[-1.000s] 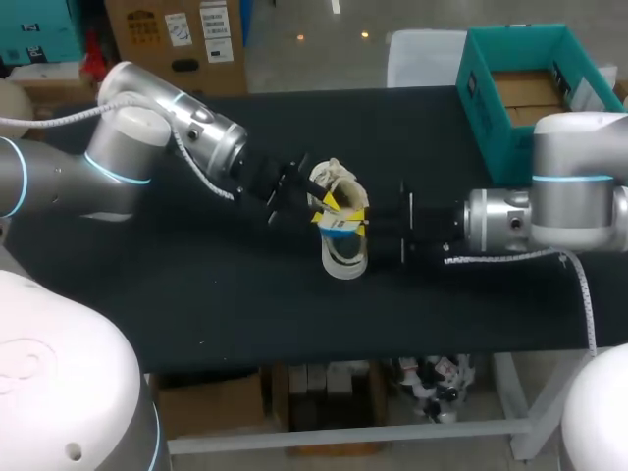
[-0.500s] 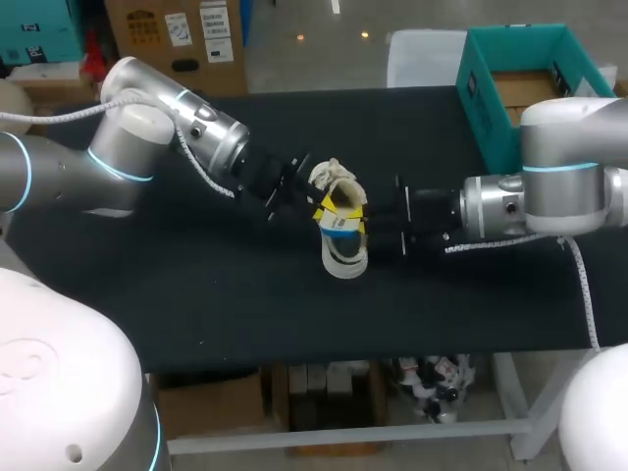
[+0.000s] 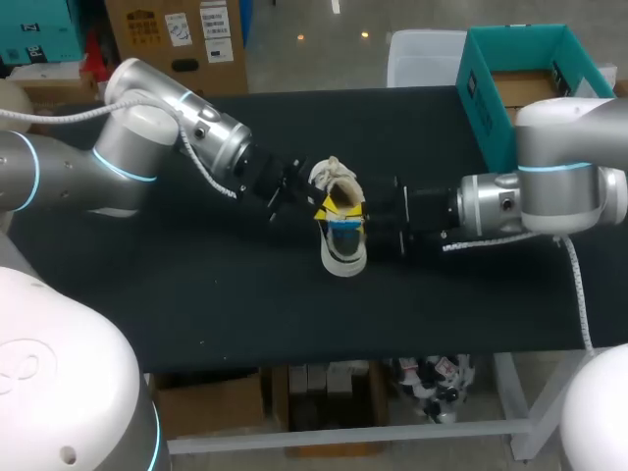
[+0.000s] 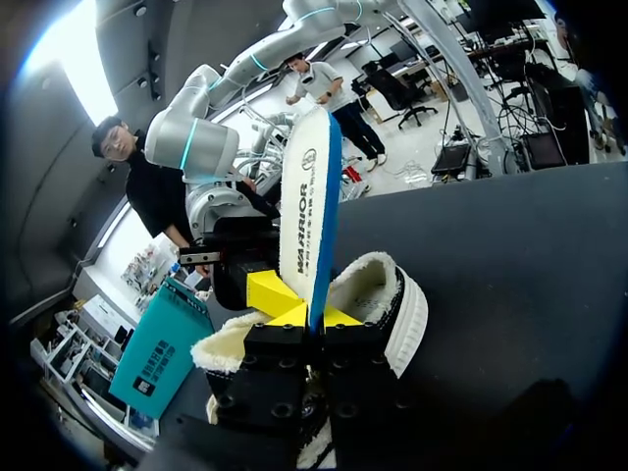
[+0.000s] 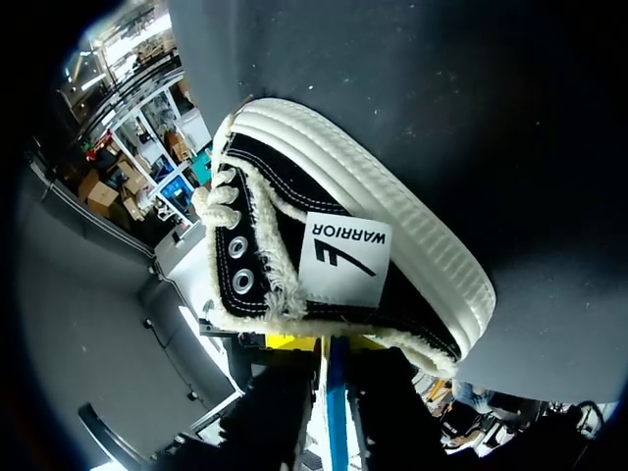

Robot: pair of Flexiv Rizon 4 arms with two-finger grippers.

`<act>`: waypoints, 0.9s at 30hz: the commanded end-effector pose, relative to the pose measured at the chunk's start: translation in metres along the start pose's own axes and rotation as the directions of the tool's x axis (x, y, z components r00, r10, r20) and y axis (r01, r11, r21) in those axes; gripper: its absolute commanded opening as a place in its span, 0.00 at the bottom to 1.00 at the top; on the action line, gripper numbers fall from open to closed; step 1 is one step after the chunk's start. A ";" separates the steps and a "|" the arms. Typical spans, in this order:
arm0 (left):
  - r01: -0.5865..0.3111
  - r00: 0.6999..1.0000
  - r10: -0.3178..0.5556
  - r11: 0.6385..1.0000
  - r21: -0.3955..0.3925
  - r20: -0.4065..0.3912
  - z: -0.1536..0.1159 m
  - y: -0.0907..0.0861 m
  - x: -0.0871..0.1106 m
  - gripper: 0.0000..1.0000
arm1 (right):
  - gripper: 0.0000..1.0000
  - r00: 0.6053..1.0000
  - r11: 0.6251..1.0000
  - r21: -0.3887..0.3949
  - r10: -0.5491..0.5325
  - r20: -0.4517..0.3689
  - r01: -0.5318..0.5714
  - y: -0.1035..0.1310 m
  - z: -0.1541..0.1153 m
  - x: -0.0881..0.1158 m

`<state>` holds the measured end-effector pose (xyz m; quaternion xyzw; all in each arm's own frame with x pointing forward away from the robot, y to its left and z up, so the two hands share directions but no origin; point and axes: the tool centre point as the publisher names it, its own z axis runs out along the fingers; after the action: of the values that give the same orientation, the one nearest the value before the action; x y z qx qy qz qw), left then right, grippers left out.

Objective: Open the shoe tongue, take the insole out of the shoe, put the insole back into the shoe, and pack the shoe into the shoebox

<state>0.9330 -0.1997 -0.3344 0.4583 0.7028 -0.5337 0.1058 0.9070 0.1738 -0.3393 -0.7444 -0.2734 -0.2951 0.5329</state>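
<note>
A black shoe [image 3: 341, 257] with a white sole and fleecy lining lies mid-table between both arms. The white insole [image 3: 343, 232] with a blue underside stands on edge over its opening. My left gripper [image 3: 322, 206] comes in from the left. In its wrist view that gripper [image 4: 299, 312] is shut on the insole [image 4: 306, 216], with the shoe [image 4: 392, 304] just beyond. My right gripper [image 3: 365, 228] faces it from the right. In the right wrist view the insole's blue edge [image 5: 337, 392] runs between the fingers of the right gripper [image 5: 334, 343], which stand slightly off it, open. The shoe [image 5: 324, 245] lies ahead.
The teal shoebox [image 3: 481, 108] stands open at the table's far right corner, with brown paper inside, and shows too in the left wrist view [image 4: 162, 353]. A white bin [image 3: 422, 59] sits behind the table's far edge.
My left gripper has closed on the insole. The right gripper's fingers have eased apart. The right arm and the shoe have shifted slightly towards the left and the far side.
</note>
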 end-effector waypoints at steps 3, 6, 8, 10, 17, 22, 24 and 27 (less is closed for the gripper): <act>0.000 1.000 0.000 1.000 0.004 0.006 0.004 0.005 0.000 0.00 | 0.68 0.999 1.000 -0.021 -0.022 -0.024 0.022 -0.016 -0.010 -0.002; -0.001 1.000 0.001 1.000 0.004 0.009 0.004 0.003 0.001 0.00 | 0.47 0.999 0.999 -0.022 -0.038 -0.034 0.037 -0.024 -0.015 -0.002; -0.002 1.000 0.002 1.000 0.003 0.011 0.004 0.003 0.001 0.00 | 0.40 0.998 0.999 -0.020 -0.043 -0.036 0.042 -0.027 -0.016 -0.002; -0.002 1.000 0.002 1.000 0.002 0.012 0.004 0.002 0.001 0.00 | 0.29 0.998 0.999 -0.020 -0.045 -0.036 0.044 -0.027 -0.016 -0.002; 0.001 1.000 -0.001 1.000 -0.001 0.016 0.003 0.001 0.002 0.00 | 0.00 0.999 0.999 -0.004 -0.042 -0.026 0.042 -0.025 -0.011 -0.004; 0.000 1.000 0.000 1.000 0.004 0.007 0.002 -0.002 0.002 0.00 | 0.00 0.999 0.999 0.006 -0.040 -0.019 0.040 -0.023 -0.010 -0.006; -0.003 1.000 0.003 1.000 0.010 0.003 0.002 -0.006 0.001 0.27 | 0.00 0.999 0.999 0.008 -0.042 -0.017 0.042 -0.023 -0.009 -0.006; -0.017 1.000 0.017 1.000 0.017 -0.004 0.001 -0.014 -0.001 0.38 | 0.00 0.999 0.999 0.008 -0.043 -0.014 0.043 -0.023 -0.009 -0.006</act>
<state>0.9240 -0.2011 -0.3298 0.4638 0.6944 -0.5400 0.1048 0.8815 0.1705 -0.3247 -0.7357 -0.2855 -0.3121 0.5289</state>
